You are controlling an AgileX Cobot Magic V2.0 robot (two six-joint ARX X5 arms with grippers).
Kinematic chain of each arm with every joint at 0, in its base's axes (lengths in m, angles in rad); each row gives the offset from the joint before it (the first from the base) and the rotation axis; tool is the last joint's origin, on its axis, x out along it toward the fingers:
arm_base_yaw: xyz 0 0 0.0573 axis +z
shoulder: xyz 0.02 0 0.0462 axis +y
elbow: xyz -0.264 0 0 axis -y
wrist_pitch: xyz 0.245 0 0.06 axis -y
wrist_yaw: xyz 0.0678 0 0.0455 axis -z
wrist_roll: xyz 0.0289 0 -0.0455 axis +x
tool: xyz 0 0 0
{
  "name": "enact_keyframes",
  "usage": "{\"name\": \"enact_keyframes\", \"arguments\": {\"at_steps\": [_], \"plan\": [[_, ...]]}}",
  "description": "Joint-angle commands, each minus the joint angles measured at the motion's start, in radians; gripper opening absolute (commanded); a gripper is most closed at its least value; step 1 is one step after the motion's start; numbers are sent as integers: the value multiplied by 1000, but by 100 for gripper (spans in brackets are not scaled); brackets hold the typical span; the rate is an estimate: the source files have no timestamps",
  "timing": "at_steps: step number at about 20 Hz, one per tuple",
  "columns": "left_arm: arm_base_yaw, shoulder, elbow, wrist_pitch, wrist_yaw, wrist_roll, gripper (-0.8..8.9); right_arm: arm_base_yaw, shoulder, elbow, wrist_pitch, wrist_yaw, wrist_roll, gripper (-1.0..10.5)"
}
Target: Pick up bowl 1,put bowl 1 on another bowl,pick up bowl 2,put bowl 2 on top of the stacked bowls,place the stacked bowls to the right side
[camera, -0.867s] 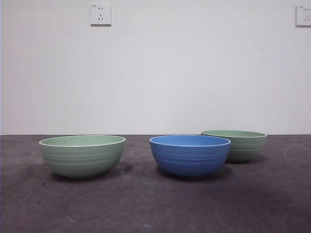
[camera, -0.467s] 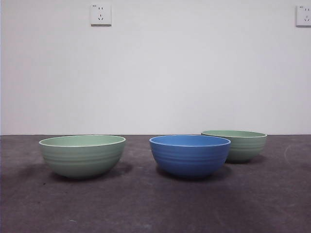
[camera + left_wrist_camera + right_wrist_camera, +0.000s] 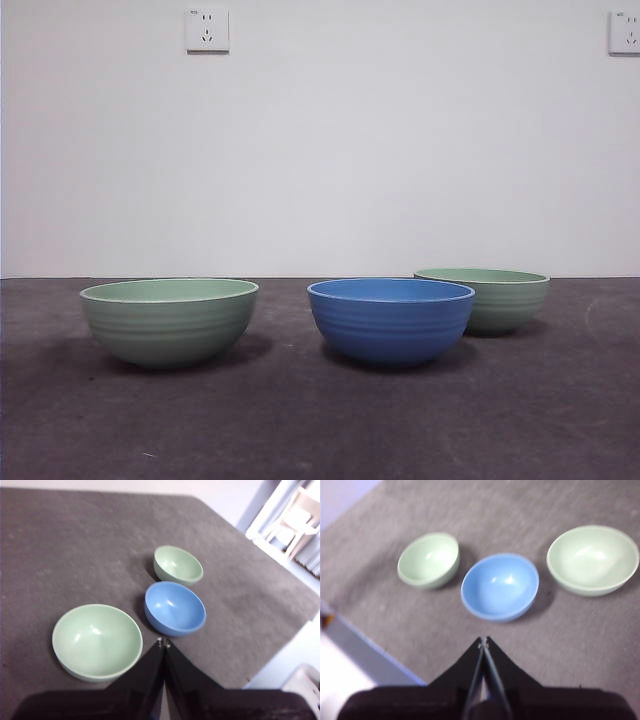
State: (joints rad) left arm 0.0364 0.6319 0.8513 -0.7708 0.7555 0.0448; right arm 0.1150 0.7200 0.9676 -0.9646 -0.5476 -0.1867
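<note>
Three ribbed bowls stand apart on the dark table. The blue bowl [image 3: 390,319] is in the middle, one pale green bowl [image 3: 169,319] stands to its left, and the other pale green bowl [image 3: 485,298] sits behind it to the right. No arm shows in the front view. From above, my left gripper [image 3: 163,642] is shut and empty, hovering near the blue bowl [image 3: 175,608] and the large-looking green bowl [image 3: 97,641], with the second green bowl [image 3: 178,565] beyond. My right gripper [image 3: 483,641] is shut and empty above the table, short of the blue bowl [image 3: 500,586], which lies between both green bowls [image 3: 428,560] [image 3: 593,560].
A white wall with two sockets [image 3: 207,30] rises behind the table. The table's edge [image 3: 375,650] runs close to my right gripper. Bare dark mat [image 3: 300,420] lies in front of the bowls.
</note>
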Motion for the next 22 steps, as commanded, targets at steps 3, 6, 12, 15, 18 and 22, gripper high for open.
{"name": "enact_keyframes", "arguments": {"at_steps": [3, 6, 12, 15, 18, 22], "plan": [[-38, 37, 61, -126, 11, 129, -8, 40, 45, 52, -101, -1, -84, -9], [-58, 48, 72, -171, 9, 145, -8, 67, 53, 53, -118, 1, -84, -7], [-65, 49, 72, -184, -2, 132, 222, 79, 55, 53, -117, 1, -57, 184], [-65, 49, 72, -186, -25, 110, 547, 79, 55, 53, -117, 5, -19, 442], [-65, 49, 72, -191, -21, 108, 579, 79, 55, 53, -117, 4, 7, 543], [-65, 49, 72, -195, -21, 108, 579, 79, 55, 53, -118, 4, 18, 542]]}}
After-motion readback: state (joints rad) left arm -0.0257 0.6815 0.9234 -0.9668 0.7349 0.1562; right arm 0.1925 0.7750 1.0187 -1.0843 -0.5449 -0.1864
